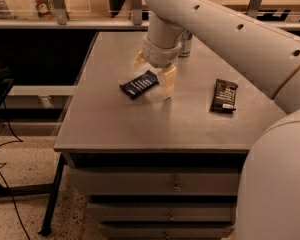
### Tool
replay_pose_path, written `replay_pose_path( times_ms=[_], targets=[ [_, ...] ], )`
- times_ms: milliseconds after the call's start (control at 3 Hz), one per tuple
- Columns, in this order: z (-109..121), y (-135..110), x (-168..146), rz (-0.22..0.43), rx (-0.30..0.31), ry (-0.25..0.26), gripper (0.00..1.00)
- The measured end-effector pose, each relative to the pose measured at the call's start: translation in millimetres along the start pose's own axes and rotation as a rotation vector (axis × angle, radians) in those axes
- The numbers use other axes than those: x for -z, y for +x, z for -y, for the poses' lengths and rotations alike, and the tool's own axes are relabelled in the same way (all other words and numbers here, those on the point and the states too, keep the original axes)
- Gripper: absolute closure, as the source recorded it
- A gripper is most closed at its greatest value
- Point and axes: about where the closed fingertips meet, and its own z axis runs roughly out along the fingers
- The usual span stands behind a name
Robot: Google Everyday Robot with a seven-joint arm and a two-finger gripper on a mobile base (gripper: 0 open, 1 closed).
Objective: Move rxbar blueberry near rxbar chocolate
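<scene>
Camera view looks down on the counter (pixel 115 126) from its near edge, with drawers (pixel 175 184) below that edge cut off at the bottom. Going back from there, the rxbar chocolate (pixel 224 95) lies flat toward the right edge, roughly midway between near and far edges. The rxbar blueberry (pixel 139 84) lies flat near the counter's middle, a little to the left and set at an angle, well apart from the chocolate one. The gripper (pixel 154 70) hangs over the blue bar's right end. Its fingers (pixel 168 79) stand apart, one on each side of that end, and I can't tell whether either touches the wrapper.

I judge the bar light, thin and slightly bendy, with a slick wrapper. I'd pinch across its narrow width, closer to the middle than the tip, where it could swivel or slip out.

The arm (pixel 215 29) hides the bar's far right corner. Behind it, toward the far edge, a can (pixel 186 44) shows only in part. The robot's body (pixel 275 184) blocks the near right corner.
</scene>
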Motion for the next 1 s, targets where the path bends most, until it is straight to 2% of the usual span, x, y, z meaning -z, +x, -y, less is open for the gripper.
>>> replay_pose_path(
  times_ms=[333,1000],
  targets=[
    [0,-2,3,-0.039,0.001,-0.024,0.15],
    [4,-5,14,-0.034,0.003,-0.038,0.10]
  ],
)
